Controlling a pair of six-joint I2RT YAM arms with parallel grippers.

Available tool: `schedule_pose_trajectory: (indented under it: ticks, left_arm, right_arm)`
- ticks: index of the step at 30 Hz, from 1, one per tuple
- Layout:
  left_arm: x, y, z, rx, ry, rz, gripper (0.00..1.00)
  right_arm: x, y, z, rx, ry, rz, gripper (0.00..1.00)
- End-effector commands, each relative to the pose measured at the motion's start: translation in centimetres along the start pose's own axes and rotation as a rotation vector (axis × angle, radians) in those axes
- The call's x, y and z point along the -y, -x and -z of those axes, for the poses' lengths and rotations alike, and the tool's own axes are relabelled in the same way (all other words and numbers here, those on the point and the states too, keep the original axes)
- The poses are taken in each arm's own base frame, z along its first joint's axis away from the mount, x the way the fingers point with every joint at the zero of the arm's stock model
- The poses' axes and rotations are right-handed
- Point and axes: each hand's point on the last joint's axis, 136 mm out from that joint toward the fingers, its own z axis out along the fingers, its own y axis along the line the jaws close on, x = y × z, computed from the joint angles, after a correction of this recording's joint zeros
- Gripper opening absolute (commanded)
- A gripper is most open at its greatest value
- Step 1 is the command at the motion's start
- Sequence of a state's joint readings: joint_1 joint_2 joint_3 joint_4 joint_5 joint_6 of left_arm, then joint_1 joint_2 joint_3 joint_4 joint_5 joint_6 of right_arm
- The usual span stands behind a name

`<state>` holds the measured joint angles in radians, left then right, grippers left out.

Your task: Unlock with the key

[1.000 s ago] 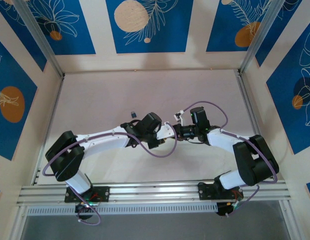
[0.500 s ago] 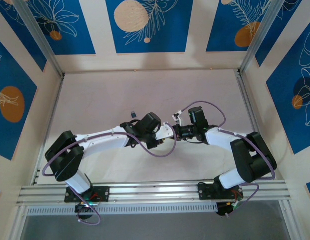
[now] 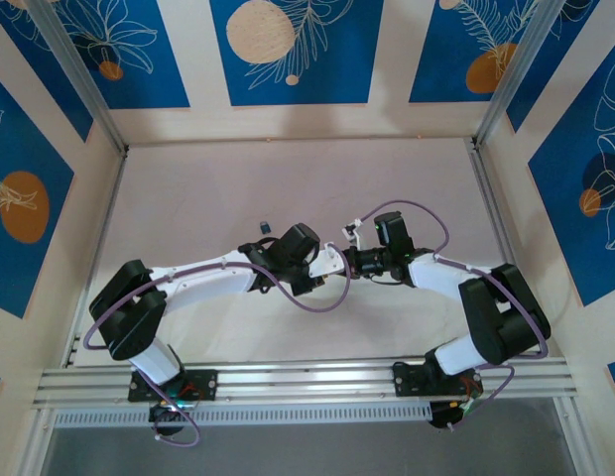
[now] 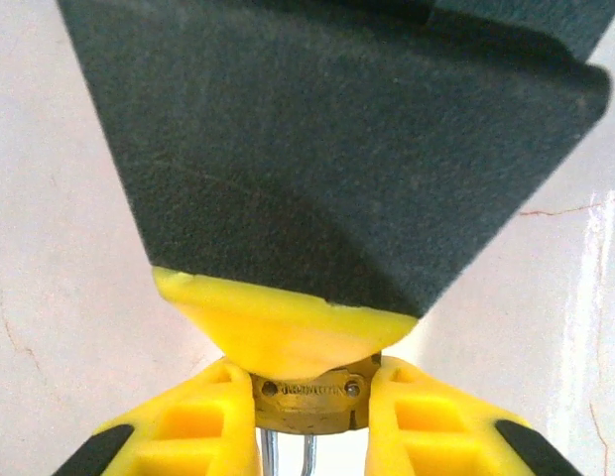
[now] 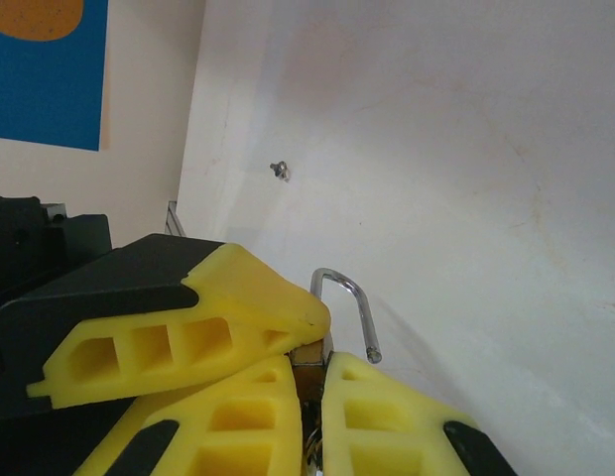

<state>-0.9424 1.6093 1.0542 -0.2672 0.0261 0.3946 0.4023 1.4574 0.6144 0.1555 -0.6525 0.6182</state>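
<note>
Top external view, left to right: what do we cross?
left arm base → small dark object on the table → left fingers → right fingers → right arm base

A pale worktop (image 3: 238,178) is enclosed by cream walls (image 3: 387,59), on which blue leaf-patterned panels (image 3: 298,69) are mounted.
</note>
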Motion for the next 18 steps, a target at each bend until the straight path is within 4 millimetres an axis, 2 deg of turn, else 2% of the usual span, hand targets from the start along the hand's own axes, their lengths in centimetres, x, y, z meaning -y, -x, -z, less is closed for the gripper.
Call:
schedule_pose_trajectory:
  ticks: [1, 3, 11, 15, 18]
  left_arm:
    - [-1.0, 3.4, 1.3, 0.113, 0.029, -0.012, 0.25]
    - [-1.0, 3.3, 1.2, 0.111, 0.03, -0.014, 0.3]
    - [-1.4, 2.8, 1.4, 0.094, 0.059, -0.03, 0.62]
    - [-1.4, 2.5, 1.8, 0.085, 0.063, -0.032, 0.67]
    - [-1.4, 1.8, 2.3, 0.059, 0.072, -0.034, 0.67]
  right_arm:
    - [-1.9, 0.3, 0.2, -0.002, 0.036, 0.05, 0.0]
    - [-1.9, 0.3, 0.3, 0.002, 0.032, 0.049, 0.0]
    - [-1.2, 0.6, 0.7, 0.025, -0.008, 0.043, 0.0]
    - [-0.8, 0.9, 1.0, 0.044, -0.027, 0.036, 0.0]
    - [-0.5, 1.5, 1.4, 0.07, -0.043, 0.033, 0.0]
